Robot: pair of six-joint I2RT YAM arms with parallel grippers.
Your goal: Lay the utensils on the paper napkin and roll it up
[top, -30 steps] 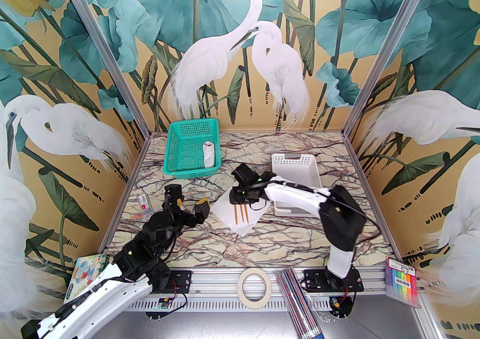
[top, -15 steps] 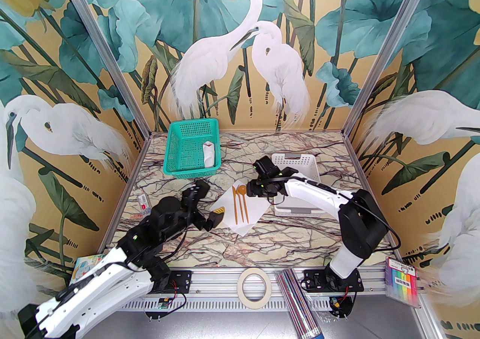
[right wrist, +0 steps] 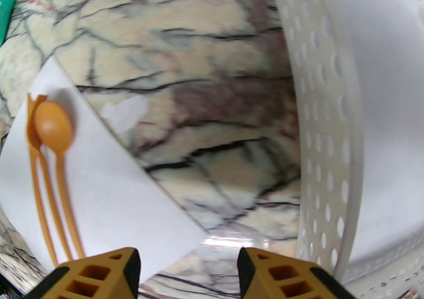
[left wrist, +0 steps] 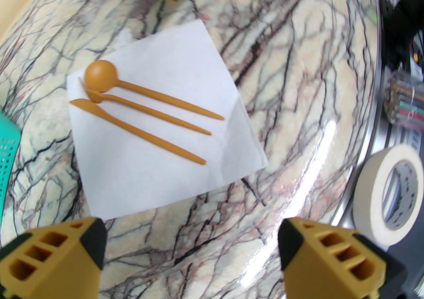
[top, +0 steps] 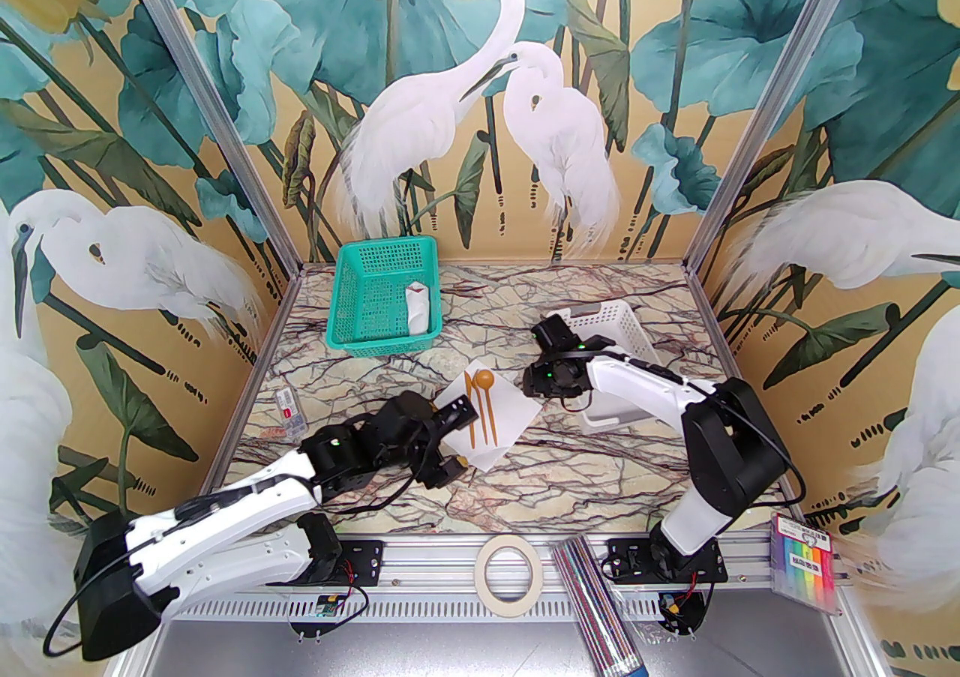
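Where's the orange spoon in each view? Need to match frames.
Top external: round-bowled orange-brown spoon at centre, just below the middle.
Left wrist: spoon upper left, bowl left, handle running right.
Right wrist: spoon at left edge, bowl up.
Shared landmark: the square white paper napkin under it.

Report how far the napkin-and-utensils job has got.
Done: the three slim orange-brown utensils lie side by side on the thin white paper napkin. In hand: nothing; the left gripper hangs open by the napkin's edge, the right gripper open beside it. Left: rolling, since the napkin lies flat.
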